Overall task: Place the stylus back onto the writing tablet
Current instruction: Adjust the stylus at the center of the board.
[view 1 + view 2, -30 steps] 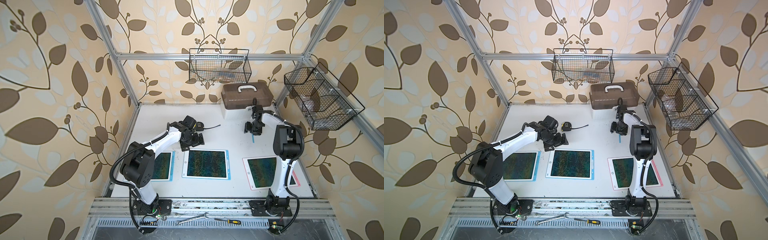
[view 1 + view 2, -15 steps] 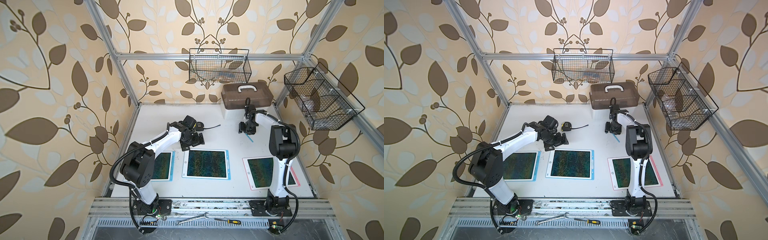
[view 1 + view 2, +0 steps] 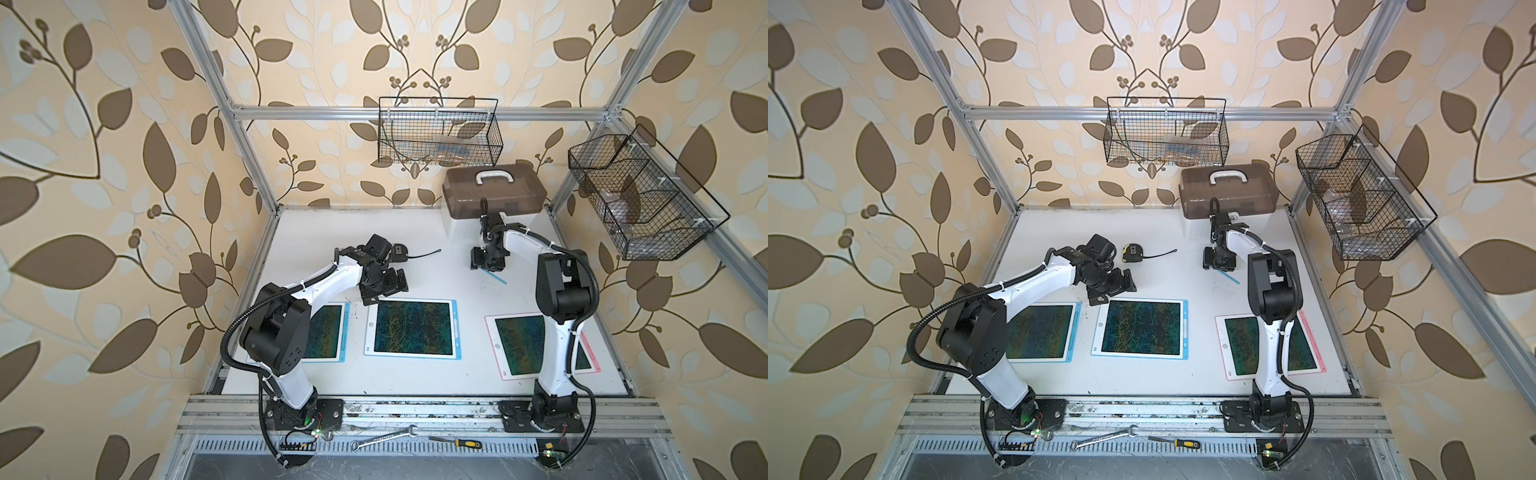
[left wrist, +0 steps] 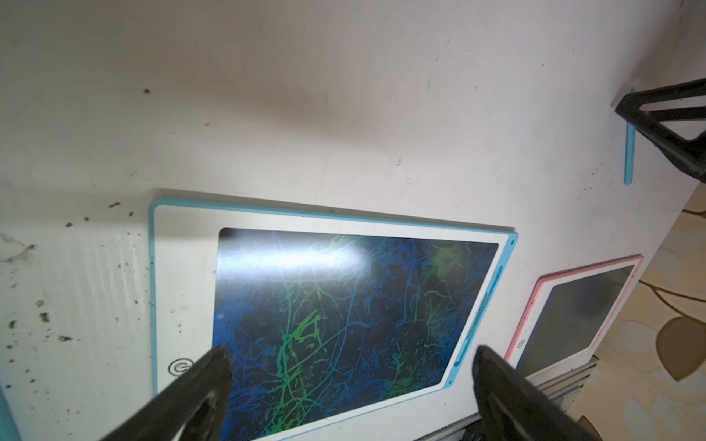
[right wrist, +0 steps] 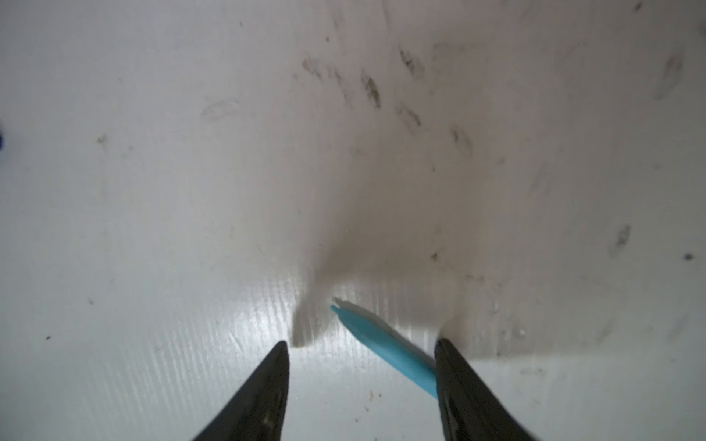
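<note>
The left gripper [image 3: 386, 291] hovered, fingers spread wide. The right gripper [image 3: 487, 266], at its three o'clock, pointed down, fingers parted.

Bright, even light in both top views. The white bench [image 3: 436, 266] is almost glowing, with only soft shadows under the arms. It's a wide lens: the wallpaper [image 3: 104, 166] leaves swell and stretch toward the corners. Over to the left wrist view, where a white glare streak cuts across the tablet [image 4: 332, 305] screen and the left hand [image 4: 351, 355] is fuzzy up close. The right wrist view is soft throughout, with a broad grey shadow on the bench and a wet-looking sheen beside the blurred stylus [image 5: 382, 351].
</note>
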You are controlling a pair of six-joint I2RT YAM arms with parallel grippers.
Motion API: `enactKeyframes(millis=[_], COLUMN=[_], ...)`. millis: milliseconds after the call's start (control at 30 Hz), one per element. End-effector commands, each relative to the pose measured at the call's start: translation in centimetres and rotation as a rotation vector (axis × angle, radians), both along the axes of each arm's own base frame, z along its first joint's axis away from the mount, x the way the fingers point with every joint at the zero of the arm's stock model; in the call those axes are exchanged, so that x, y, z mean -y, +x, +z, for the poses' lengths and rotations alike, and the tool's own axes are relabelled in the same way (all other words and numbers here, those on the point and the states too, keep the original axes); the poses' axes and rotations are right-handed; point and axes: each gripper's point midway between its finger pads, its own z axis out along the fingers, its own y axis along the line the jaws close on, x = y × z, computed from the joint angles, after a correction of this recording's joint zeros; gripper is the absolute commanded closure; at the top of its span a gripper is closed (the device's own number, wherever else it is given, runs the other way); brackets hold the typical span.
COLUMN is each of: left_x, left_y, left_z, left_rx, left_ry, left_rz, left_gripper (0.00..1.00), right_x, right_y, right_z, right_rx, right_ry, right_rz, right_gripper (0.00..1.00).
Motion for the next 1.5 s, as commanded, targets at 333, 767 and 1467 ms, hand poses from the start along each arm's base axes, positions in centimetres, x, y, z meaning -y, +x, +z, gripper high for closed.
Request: enactKeyframes(millis=[333,767,1467], left_x=[0.5,0.9,1.6], left_y=[-0.4,0.4,1.1], left_z=[1.7,2.2,2.5], left_rx=[0.038,0.044,0.047], left_ry=[-0.036,-0.024,-0.028], left_rz=[-0.007,-0.033,-0.057], left_gripper=[0.01,0.01,0.01], right_x=[-1.9,-2.8,-1.8], right_y=[-5.2,-7.6,-10.3], right_z=[-1.9,-0.7,0.4], right_rx=[-0.105,-0.099,-0.101], right_ry=[0.03,0.041,0.044], right_rz=[0.029,0.036,0.012], right_gripper=[0.4,0.4,0.4])
